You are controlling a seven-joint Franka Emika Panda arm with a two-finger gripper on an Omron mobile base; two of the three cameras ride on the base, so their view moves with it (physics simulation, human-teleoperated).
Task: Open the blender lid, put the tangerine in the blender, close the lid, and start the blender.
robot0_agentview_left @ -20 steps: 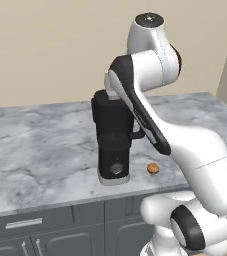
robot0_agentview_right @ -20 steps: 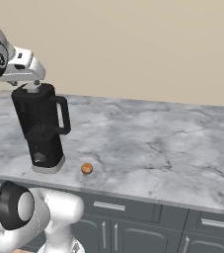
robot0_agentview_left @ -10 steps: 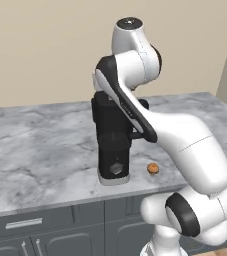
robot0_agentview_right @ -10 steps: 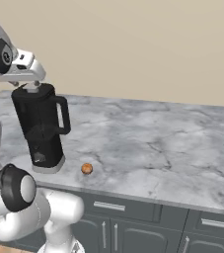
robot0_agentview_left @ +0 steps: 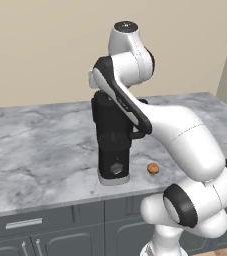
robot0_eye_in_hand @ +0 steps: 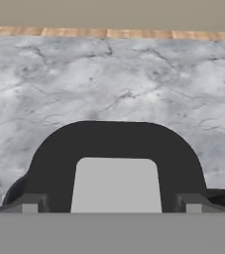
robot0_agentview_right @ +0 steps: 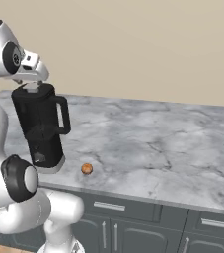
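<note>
Blender lid [robot0_eye_in_hand: 116,163], hand view: directly under the gripper [robot0_eye_in_hand: 109,203], black rounded square with pale grey cap centred between the 2 spread fingertips [robot0_eye_in_hand: 30,203], 1 tip off each side of the cap. Jaws wide apart, gripping nothing. Lid roughly square, so no real long axis. Marble counter [robot0_eye_in_hand: 114,74] beyond.

Left base view: blender [robot0_agentview_left: 113,140] upright near the counter's front edge, dark jar on a narrower base with a front knob. Arm crossing in front of the jar top, hiding lid and gripper. Tangerine [robot0_agentview_left: 153,168] small, round, orange, on the counter just right of the blender's foot, apart from it.

Right base view: gripper [robot0_agentview_right: 32,86] poised right at the lid [robot0_agentview_right: 33,90], pointing down onto it; contact hard to judge. Lid seated on the jar, not yet off. Loop handle toward the right. Tangerine [robot0_agentview_right: 87,168] right of the base. Likely next: short drop, close on the lid.
</note>
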